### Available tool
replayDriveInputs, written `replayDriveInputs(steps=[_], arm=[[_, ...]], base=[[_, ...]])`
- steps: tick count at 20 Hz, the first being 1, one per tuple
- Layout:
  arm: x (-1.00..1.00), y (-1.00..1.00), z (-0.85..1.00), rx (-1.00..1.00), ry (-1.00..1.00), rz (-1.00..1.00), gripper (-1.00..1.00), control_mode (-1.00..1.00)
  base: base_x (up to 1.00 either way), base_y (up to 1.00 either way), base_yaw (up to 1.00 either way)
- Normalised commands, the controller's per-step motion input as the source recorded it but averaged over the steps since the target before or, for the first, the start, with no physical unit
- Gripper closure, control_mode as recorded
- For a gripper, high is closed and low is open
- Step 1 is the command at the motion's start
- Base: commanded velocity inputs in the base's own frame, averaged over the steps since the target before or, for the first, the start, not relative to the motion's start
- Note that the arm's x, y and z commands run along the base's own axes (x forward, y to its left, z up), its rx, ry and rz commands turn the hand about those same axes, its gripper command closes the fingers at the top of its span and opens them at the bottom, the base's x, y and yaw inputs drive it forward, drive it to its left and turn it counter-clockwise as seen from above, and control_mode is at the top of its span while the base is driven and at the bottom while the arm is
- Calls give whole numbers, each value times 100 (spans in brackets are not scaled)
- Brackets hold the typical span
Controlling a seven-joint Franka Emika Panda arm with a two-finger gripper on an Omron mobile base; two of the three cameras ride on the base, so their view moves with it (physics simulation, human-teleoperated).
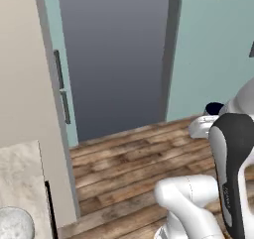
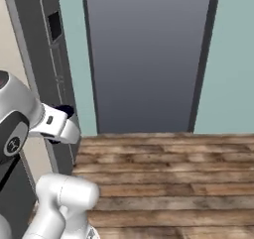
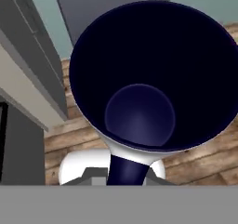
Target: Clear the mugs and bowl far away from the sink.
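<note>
A pale mug (image 3: pixel 153 83) with a dark navy inside, rim and handle sits close in front of the hand camera, its mouth facing the lens and its handle (image 3: pixel 126 171) pointing down toward the hand. My gripper (image 1: pixel 208 119) is shut on this mug and holds it in the air above the wooden floor. From the base views the mug's dark rim (image 1: pixel 214 107) (image 2: pixel 64 109) peeks past the white hand. A whitish-grey speckled bowl (image 1: pixel 14 225) shows in part at the lower left on a pale counter (image 1: pixel 20 173). The sink is out of view.
A tall dark grey panel (image 1: pixel 114 54) stands ahead between teal walls (image 1: pixel 213 49). Wooden floor (image 2: pixel 168 173) spreads below the arm. A beige cabinet (image 1: pixel 25 59) with grey handles (image 1: pixel 59 69) rises on the left, and a dark grey unit (image 2: pixel 39 44) stands beside the arm.
</note>
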Motion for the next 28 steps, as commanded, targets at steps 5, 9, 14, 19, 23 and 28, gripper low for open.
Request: replayDriveInputs(steps=[5,9,14,19,23,28], arm=[[0,0,0,0,0,0,100,100],[0,0,0,0,0,0,100,100],[0,0,0,0,0,0,100,100],[0,0,0,0,0,0,100,100],[0,0,0,0,0,0,100,100],[0,0,0,0,0,0,100,100]], base=[[0,-100,-66],[14,-100,-65],[73,-100,-44],[100,-99,-12],[100,-89,0],[100,-75,-4]])
